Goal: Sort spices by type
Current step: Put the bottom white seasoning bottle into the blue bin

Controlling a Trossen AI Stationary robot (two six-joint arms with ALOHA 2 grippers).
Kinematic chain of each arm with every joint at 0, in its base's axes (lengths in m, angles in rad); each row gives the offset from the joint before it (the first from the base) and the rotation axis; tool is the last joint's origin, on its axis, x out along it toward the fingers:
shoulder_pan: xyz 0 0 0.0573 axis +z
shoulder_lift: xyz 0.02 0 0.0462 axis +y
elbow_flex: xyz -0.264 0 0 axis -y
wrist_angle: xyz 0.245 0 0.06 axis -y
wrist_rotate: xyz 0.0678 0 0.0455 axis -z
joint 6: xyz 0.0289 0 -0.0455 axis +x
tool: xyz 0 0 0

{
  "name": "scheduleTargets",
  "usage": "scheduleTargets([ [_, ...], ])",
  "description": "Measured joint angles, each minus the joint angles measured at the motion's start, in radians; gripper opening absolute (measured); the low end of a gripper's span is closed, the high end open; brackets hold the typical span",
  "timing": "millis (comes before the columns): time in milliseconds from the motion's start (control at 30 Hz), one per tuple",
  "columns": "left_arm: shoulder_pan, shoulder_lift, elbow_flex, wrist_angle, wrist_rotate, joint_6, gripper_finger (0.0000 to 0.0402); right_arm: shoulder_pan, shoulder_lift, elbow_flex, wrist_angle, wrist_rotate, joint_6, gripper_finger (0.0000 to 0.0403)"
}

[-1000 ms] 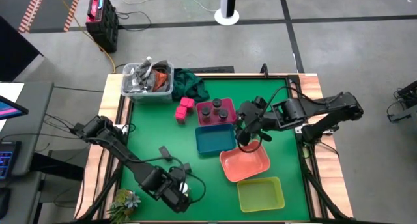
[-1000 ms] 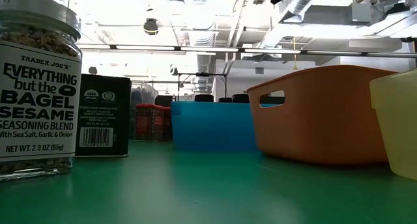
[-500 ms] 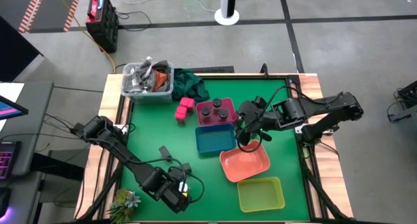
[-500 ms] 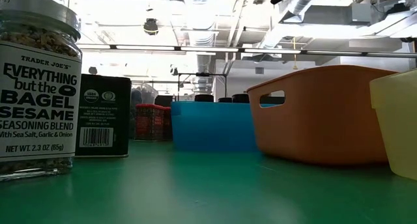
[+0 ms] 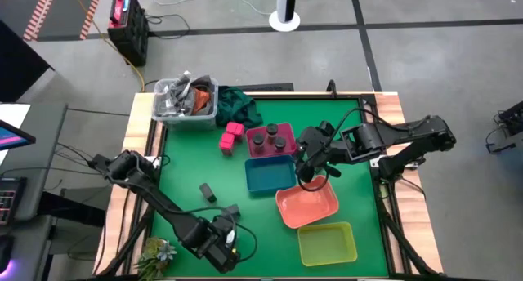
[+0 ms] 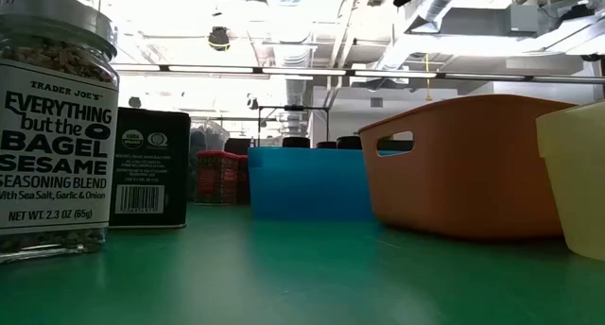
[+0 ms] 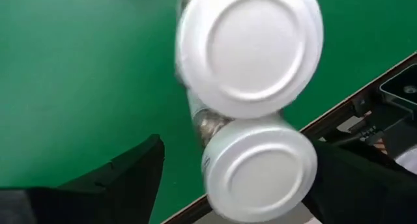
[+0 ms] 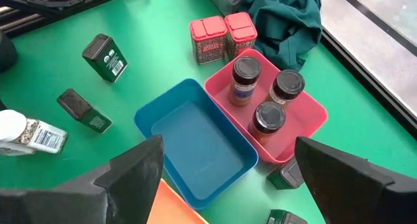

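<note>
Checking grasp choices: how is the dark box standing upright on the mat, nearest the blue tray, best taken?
Take the dark box across its two long sides, near the middle, coming straight down from above. It appears to stand upright, with bare mat along both long sides, so the fingers have room there. End to end it looks too long.

Between my left claw's [image 7: 228, 178] black fingers sit two white-capped jars [image 7: 251, 51] on green felt [image 7: 65, 68]. Beyond my right claw [image 8: 221, 178] I see a blue tray [image 8: 195, 142], a pink tray [image 8: 306, 123] of dark-capped jars [image 8: 246, 71], two red-pink blocks [image 8: 225, 34], dark grey boxes [image 8: 104, 56].
</note>
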Motion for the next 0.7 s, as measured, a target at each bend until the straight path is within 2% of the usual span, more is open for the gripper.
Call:
scheduleTargets([
  [367, -0.029, -0.001, -0.026, -0.016, -0.085, -0.051, 0.03, 0.0, 0.0, 0.0, 0.003, 0.0, 0.0, 0.0369],
  [700, -0.036, 0.0, -0.074, -0.039, -0.085, -0.035, 0.0226, 0.0, 0.0, 0.0, 0.003, 0.0, 0.012, 0.0369],
])
